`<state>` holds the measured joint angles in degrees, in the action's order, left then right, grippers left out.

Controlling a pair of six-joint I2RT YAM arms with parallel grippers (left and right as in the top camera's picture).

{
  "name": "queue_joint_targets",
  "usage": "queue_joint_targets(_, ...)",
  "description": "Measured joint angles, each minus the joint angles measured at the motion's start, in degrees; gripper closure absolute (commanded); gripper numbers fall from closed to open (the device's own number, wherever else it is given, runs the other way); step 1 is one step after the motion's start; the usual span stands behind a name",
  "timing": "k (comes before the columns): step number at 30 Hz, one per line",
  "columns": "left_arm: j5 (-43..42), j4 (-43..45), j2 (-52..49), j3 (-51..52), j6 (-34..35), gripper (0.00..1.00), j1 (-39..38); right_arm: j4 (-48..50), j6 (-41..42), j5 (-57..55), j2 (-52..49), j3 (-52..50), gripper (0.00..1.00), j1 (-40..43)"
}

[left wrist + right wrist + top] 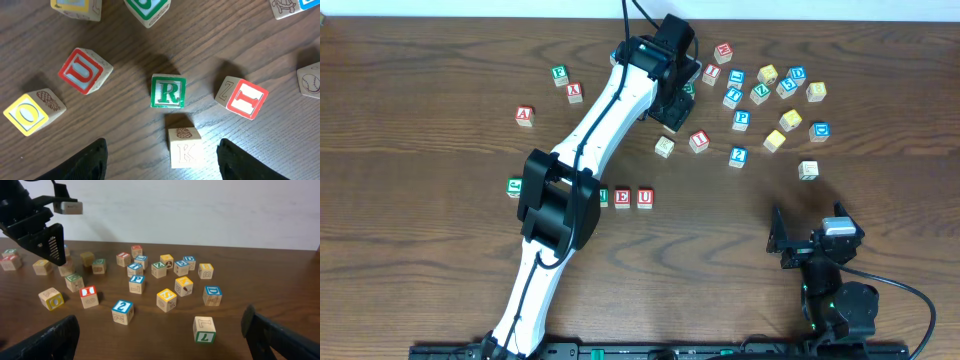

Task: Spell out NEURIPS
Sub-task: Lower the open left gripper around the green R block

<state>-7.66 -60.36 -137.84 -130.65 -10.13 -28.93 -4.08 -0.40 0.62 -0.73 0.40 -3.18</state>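
Note:
In the left wrist view a green R block (168, 91) lies face up in the middle, with a plain wooden K block (185, 146) just below it. A red U block (82, 70), a yellow O block (32, 112) and a red I block (245, 97) lie around them. My left gripper (167, 162) is open and empty, hovering above, its fingers either side of the K block. In the overhead view it (672, 108) hides the R block. A row with an E block (622, 197) and a U block (645, 197) lies mid-table. My right gripper (162, 340) is open and empty.
A cluster of several blue, yellow and red letter blocks (770, 90) lies at the back right. A green 7 block (204, 330) and a blue 2 block (122, 311) sit before the right gripper. Red A blocks (524, 116) lie at the left. The left arm (590, 140) crosses the table.

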Motion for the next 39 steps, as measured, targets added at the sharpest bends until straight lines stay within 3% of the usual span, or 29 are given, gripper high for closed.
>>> queue_joint_targets(27, -0.26, 5.09, -5.33, 0.00, -1.99, 0.32, -0.02, 0.00, 0.00, 0.00, 0.00, 0.00, 0.01, 0.00)
queue_joint_targets(39, -4.11, 6.23, -5.40, 0.00, -3.50, 0.33, -0.07, 0.00, 0.00, 0.00, 0.00, 0.00, 0.01, 0.00)
